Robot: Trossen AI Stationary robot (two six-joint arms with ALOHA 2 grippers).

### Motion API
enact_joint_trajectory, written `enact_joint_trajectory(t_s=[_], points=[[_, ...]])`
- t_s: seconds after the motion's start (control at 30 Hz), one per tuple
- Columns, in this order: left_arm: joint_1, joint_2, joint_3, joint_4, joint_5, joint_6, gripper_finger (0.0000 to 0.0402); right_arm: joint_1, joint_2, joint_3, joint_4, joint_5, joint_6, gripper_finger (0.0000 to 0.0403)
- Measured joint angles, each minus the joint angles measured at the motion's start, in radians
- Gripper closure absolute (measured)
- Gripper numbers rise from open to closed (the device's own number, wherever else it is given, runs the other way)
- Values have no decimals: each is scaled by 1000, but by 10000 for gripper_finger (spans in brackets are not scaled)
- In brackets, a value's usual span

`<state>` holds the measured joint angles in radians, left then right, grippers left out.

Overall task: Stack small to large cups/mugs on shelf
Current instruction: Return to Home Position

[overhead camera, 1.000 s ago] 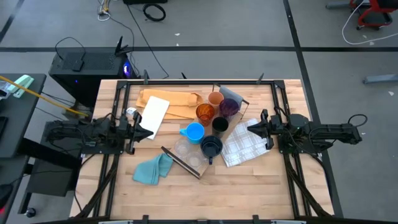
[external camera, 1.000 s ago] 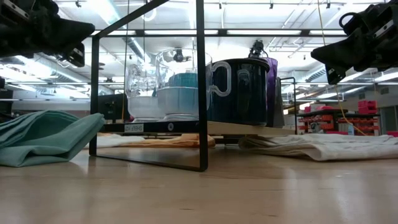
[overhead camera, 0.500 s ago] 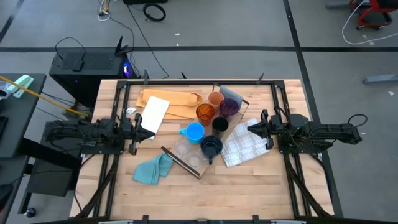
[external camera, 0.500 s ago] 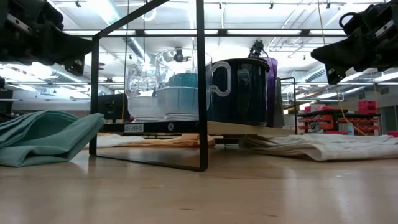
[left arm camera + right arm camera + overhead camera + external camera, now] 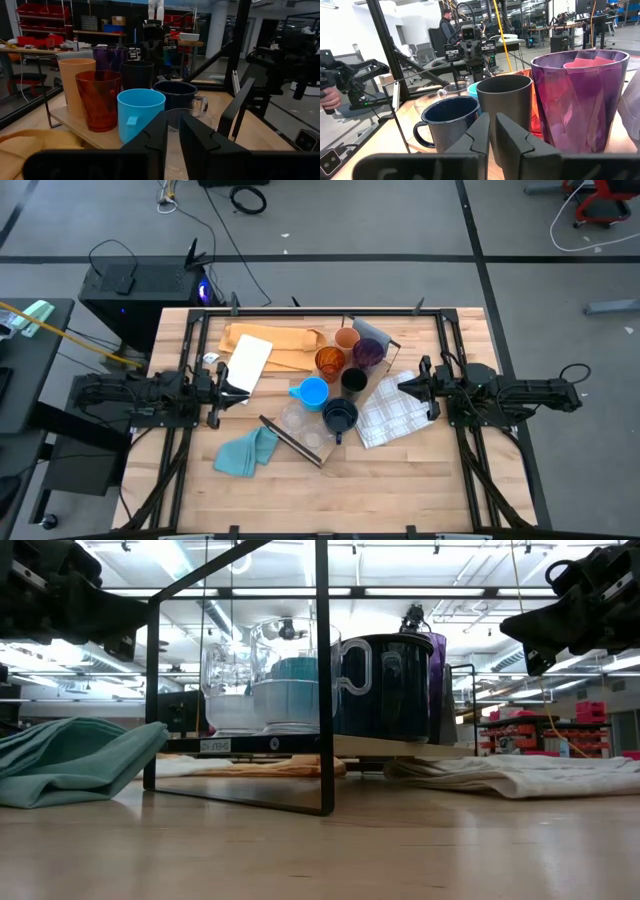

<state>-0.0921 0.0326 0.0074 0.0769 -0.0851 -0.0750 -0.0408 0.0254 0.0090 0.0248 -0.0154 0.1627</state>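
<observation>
The cups stand upright on their bases along the shelf (image 5: 300, 445), which crosses the table's middle at a slant: tan cup (image 5: 347, 339), purple tumbler (image 5: 368, 352), amber cup (image 5: 330, 361), black cup (image 5: 353, 381), light blue mug (image 5: 313, 392), dark mug (image 5: 340, 417) and clear cups (image 5: 297, 421). My left gripper (image 5: 243, 392) hangs level and shut at the table's left, pointing at the row (image 5: 173, 125). My right gripper (image 5: 403, 388) hangs level and shut at the table's right, facing the black cup (image 5: 504, 107) and the dark mug (image 5: 447, 125). Neither gripper holds anything.
A teal cloth (image 5: 245, 452) lies near the shelf's near end and a white checked cloth (image 5: 392, 418) to its right. Tan paper (image 5: 280, 345) and a white sheet (image 5: 248, 363) lie at the far left. The shelf's black end frame (image 5: 322, 690) stands upright.
My left gripper has tipped down to level, staying in place. The right arm and the cups have kept still.
</observation>
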Motion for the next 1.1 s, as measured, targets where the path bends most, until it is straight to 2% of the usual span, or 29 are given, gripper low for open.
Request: enact_joint_trajectory(t_s=[0.27,0.7,1.1], points=[[0,0,0,0,0,0,331,0,0,0,0,0,0,366],[0,0,0,1,0,0,346,0,0,0,0,0,0,366],[0,0,-1,1,0,0,335,0,0,0,0,0,0,366]])
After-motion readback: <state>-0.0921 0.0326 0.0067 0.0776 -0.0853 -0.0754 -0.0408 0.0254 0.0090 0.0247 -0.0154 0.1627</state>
